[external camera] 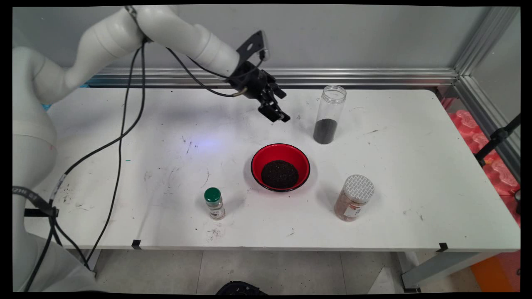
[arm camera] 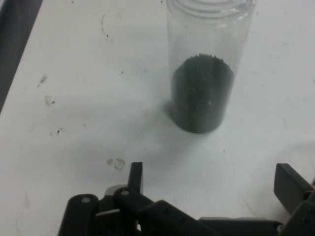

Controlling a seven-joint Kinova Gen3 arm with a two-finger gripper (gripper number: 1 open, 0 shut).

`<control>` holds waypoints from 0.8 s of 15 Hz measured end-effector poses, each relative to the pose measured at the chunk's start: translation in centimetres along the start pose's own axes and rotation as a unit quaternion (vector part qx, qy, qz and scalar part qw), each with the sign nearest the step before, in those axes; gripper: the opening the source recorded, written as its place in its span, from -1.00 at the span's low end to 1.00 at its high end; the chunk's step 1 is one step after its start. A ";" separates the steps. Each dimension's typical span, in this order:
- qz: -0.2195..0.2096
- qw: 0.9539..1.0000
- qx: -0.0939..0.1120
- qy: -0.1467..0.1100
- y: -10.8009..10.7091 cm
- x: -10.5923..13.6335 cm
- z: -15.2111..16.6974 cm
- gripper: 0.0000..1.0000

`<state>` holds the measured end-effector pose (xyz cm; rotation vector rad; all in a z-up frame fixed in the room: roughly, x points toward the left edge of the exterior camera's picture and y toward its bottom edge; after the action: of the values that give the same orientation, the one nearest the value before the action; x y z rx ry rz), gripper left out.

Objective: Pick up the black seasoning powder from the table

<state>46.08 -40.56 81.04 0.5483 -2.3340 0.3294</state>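
Clear jar (arm camera: 206, 73) of dark grains, upright, just ahead of wide, empty end effector (arm camera: 211, 182).

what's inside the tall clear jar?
The tall clear jar stands upright with no lid, and dark granules fill roughly its bottom third. The rest looks empty. The open gripper is apart from it, covering nothing.

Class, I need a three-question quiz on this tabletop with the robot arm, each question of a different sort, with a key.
1. True or false: the gripper holds the clear jar.
2. What fills the red bowl? A) dark grains B) water C) nothing
3. Fill in: the small bottle has a ____ cap.

Key: 1 false, its fingers are open and it hangs apart from the jar; 2 A; 3 green.
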 end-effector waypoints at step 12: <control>-0.011 1.000 -0.020 0.015 -1.0 1.3 6.6 1.00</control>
<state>41.82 -44.35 77.28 0.5443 -2.2989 0.2782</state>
